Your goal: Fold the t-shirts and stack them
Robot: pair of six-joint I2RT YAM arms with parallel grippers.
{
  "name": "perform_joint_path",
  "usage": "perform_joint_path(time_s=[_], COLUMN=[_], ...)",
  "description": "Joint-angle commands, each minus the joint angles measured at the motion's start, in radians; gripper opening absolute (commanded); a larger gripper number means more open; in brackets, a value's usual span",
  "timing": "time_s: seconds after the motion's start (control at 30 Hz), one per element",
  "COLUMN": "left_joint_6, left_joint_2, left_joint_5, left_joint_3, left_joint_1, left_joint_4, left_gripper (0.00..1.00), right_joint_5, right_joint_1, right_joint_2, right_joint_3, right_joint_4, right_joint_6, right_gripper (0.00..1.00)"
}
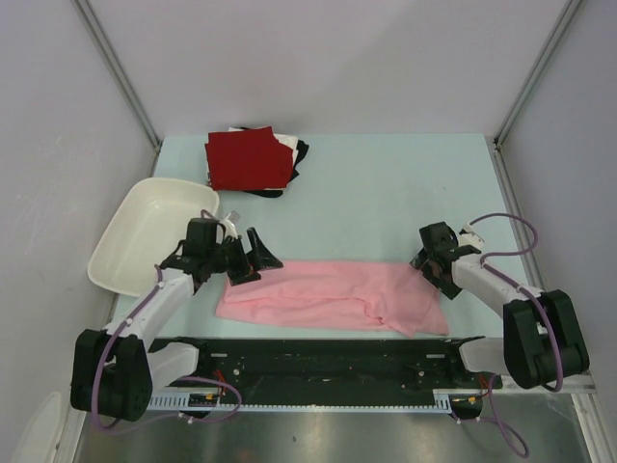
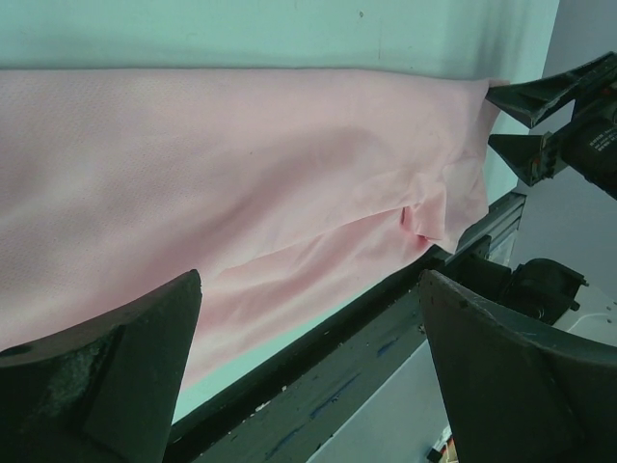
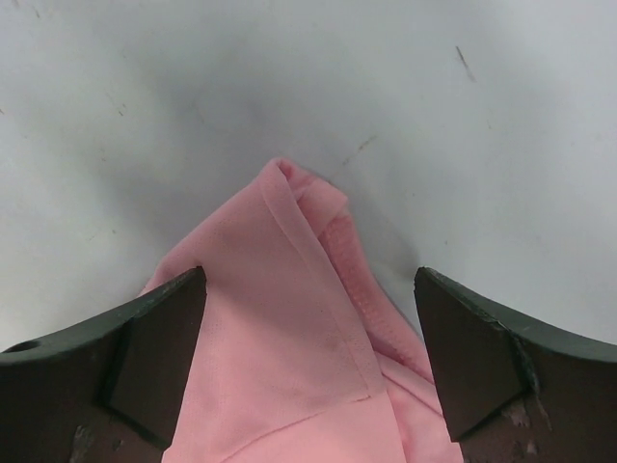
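Softly rumpled pink t-shirt (image 1: 333, 295), folded long.

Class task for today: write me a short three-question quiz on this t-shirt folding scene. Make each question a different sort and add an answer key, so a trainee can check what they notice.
1. True or false: the long light pink cloth t-shirt lies on the pale green table, outside the white plastic tub.
2. Which colour tops the folded pile of t-shirts at the table's far end? A white, B dark red, C black.
3. Fill the gap: the right arm's jaws stand ___ around a corner of the pink shirt.
Key: 1 true; 2 B; 3 open.
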Motion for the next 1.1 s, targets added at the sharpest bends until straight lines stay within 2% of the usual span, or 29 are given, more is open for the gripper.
perform_joint_path(time_s=[0.0, 0.17, 0.27, 0.37, 0.4, 0.47, 0.67, 0.77, 0.9, 1.07], left_joint_6=[0.021, 0.026, 0.035, 0.047, 0.049, 0.050, 0.052, 0.040, 0.029, 0.027], left_joint_2=[0.019, 0.026, 0.030, 0.035, 0.036, 0.039, 0.035, 0.030, 0.024, 0.042], left_joint_5=[0.053, 0.065, 0.070, 0.070, 0.068, 0.071, 0.062, 0.054, 0.047, 0.039], left_joint_3=[0.005, 0.017, 0.022, 0.026, 0.028, 0.028, 0.042, 0.052, 0.075, 0.101], left_joint_1=[-0.003, -0.003, -0.003, -0.005, -0.003, -0.003, -0.003, -0.003, -0.003, -0.003], left_joint_4=[0.035, 0.033, 0.027, 0.016, 0.013, 0.008, -0.008, -0.015, -0.019, -0.030], left_gripper=[1.00, 1.00, 1.00, 1.00, 1.00, 1.00, 1.00, 1.00, 1.00, 1.00], right_joint_5=[0.028, 0.035, 0.025, 0.019, 0.016, 0.015, 0.045, 0.070, 0.107, 0.030], right_joint_1=[-0.003, -0.005, -0.006, -0.007, -0.008, -0.010, -0.017, -0.028, -0.054, -0.095], right_joint_2=[0.046, 0.101, 0.123, 0.140, 0.146, 0.153, 0.215, 0.271, 0.402, 0.586], right_joint_3=[0.003, 0.002, 0.002, 0.002, 0.003, 0.013, 0.085, 0.177, 0.377, 0.581], right_joint_4=[0.089, 0.143, 0.174, 0.204, 0.211, 0.232, 0.246, 0.247, 0.241, 0.286], right_joint_6=[0.008, -0.001, -0.012, -0.022, -0.025, -0.032, -0.059, -0.079, -0.136, -0.191], right_gripper=[0.91, 0.83, 0.66, 0.35, 0.17, 0.00, 0.00, 0.00, 0.00, 0.00])
